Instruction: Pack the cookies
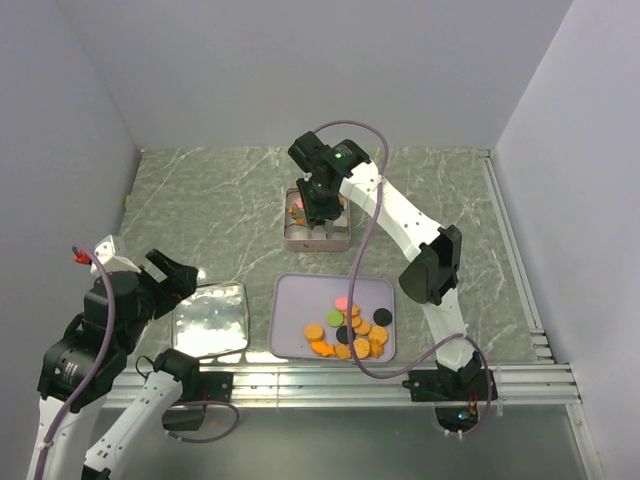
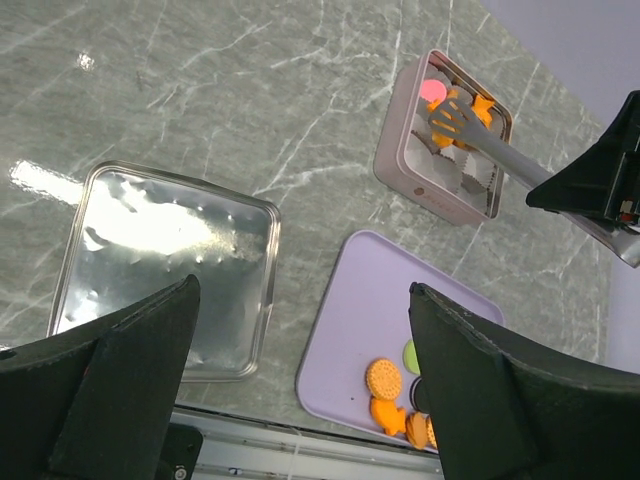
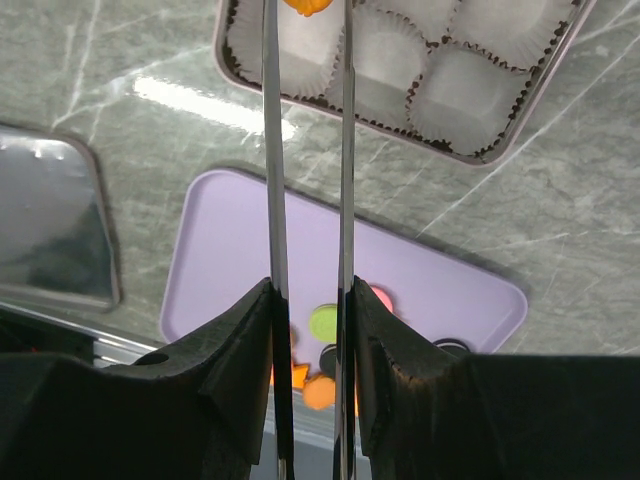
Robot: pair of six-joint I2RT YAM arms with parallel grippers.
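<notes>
The marble-patterned tabletop [image 1: 220,200] is grey-green with white veins. The rectangular plastic tray [image 1: 300,300] is lilac; the small flat cookies [image 1: 352,335] on it are mostly orange, a few pink, green and black. The square tin [image 2: 392,135] is pale pink, its pleated paper cups [image 3: 470,85] white. The square metal lid [image 1: 212,318] and long tongs [image 2: 510,160] are shiny silver.

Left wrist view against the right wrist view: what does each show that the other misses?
Only left wrist: the open left gripper, the whole silver lid, and the tip of the tongs beside a pink cookie. Only right wrist: the right gripper clamping both arms of the tongs. Both: the square tin, the purple tray and the cookies on it.
</notes>
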